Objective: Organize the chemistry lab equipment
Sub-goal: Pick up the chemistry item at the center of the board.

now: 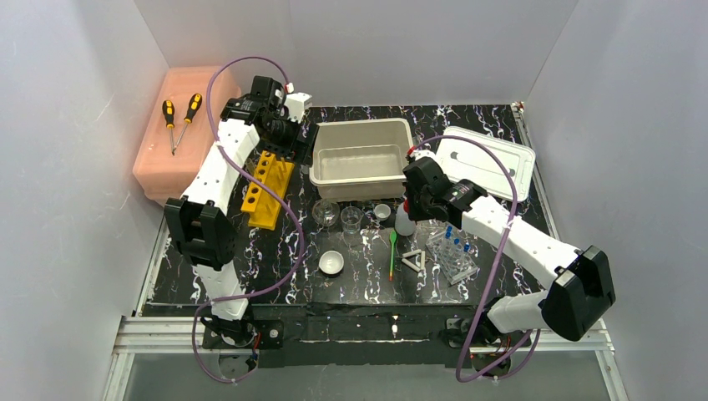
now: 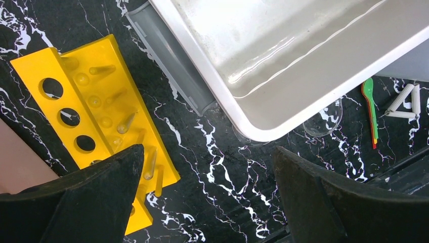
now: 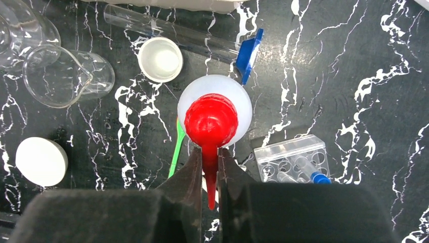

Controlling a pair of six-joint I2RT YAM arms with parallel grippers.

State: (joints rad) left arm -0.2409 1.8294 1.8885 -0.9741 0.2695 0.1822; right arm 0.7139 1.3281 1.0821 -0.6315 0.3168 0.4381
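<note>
The red-capped white squeeze bottle (image 3: 238, 98) stands upright in the middle of the table (image 1: 404, 219). My right gripper (image 3: 209, 154) is shut on its red spout, one finger pressed to each side. Beside the bottle lie the green spoon (image 3: 177, 147), a glass beaker (image 3: 66, 76), a small white cup (image 3: 160, 59), the white bowl (image 1: 331, 263) and the white triangle (image 1: 414, 260). My left gripper (image 2: 207, 192) hangs open over bare table between the yellow tube rack (image 2: 101, 111) and the white tub (image 2: 263, 134), holding nothing.
A clear rack with blue-capped tubes (image 1: 452, 253) sits right of the bottle, and a measuring cylinder with a blue foot lies by the tub. The tub's lid (image 1: 488, 159) is at the back right. A pink box (image 1: 159, 159) carrying two screwdrivers (image 1: 182, 117) stands at the back left.
</note>
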